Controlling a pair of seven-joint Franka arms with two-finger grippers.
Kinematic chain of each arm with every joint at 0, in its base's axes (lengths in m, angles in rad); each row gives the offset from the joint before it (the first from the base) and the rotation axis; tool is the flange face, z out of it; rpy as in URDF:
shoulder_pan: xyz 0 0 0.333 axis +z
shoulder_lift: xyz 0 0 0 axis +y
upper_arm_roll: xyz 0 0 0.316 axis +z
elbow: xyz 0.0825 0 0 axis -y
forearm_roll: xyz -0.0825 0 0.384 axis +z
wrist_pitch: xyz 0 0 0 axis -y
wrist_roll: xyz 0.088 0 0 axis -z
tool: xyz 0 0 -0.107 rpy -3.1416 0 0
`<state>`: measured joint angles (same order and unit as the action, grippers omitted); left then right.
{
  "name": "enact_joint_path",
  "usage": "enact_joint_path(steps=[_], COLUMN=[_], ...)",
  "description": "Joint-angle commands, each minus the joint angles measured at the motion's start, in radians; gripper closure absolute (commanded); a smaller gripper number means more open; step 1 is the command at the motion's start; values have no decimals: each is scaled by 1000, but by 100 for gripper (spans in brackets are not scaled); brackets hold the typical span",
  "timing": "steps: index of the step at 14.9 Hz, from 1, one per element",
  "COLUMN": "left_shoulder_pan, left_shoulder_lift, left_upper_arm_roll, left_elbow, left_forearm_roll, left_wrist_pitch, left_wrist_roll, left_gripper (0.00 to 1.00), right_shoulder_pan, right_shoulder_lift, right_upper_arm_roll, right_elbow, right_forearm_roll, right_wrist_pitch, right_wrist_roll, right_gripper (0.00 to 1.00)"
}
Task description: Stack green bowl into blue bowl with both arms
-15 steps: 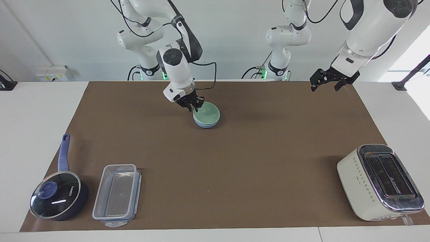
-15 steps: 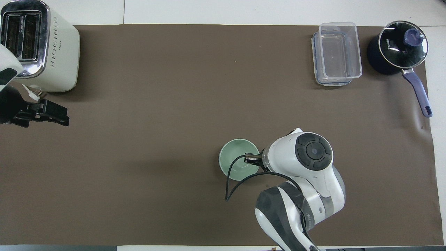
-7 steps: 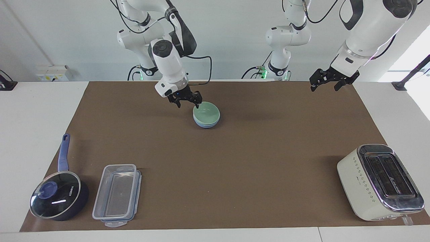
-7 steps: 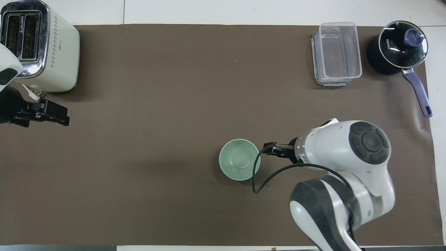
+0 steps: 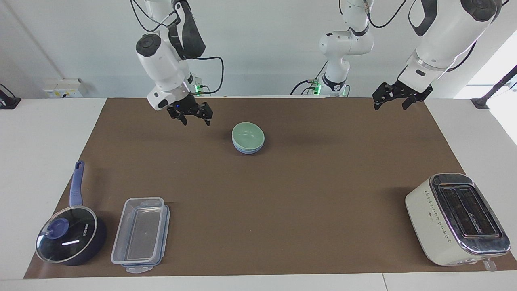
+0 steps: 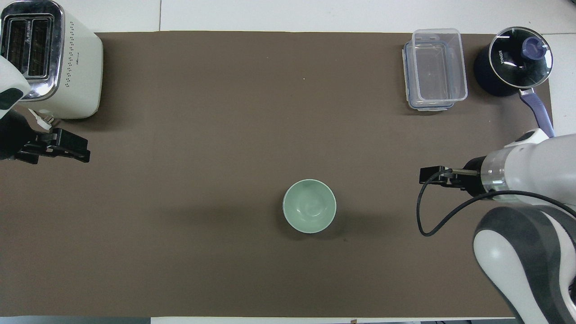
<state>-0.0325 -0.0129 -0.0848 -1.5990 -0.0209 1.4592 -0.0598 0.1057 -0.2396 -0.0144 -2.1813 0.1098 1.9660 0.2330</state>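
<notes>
Reading KONKA on the saucepan lid [image 5: 66, 235], we saw the matte green bowl [image 5: 248, 135] nested in the blue bowl [image 5: 247, 150] mid-desk; the left tool [image 5: 390, 100] and right tool [image 5: 194, 116] hung spread and empty

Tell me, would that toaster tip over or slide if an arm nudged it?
The toaster looks boxy and low, standing flat on the brown mat, so it would probably slide, not tip. Its metal top suggests some weight, likely resisting a light push.
</notes>
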Motion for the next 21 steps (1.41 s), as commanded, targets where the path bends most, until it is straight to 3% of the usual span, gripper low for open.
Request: enact_joint_path(steps=[1, 5, 21], left_shoulder_pan=[13, 11, 13], left_shoulder_lift=[-16, -16, -18], left_upper_arm_roll=[-12, -12, -12], left_elbow=[-19, -19, -19], left_forearm_roll=[6, 6, 6], left_wrist_pitch=[12, 12, 10], left_wrist_roll=[2, 0, 2], left_gripper=[0, 0, 0], right_shoulder_pan=[-64, -106, -144], right_shoulder_lift=[11, 65, 200], right_upper_arm_roll=[10, 11, 5], right_elbow=[54, 176, 518], right_forearm_roll=[-35, -114, -116], right_wrist_pitch=[-19, -64, -355], right_wrist_roll=[-20, -27, -76], right_gripper=[0, 0, 0])
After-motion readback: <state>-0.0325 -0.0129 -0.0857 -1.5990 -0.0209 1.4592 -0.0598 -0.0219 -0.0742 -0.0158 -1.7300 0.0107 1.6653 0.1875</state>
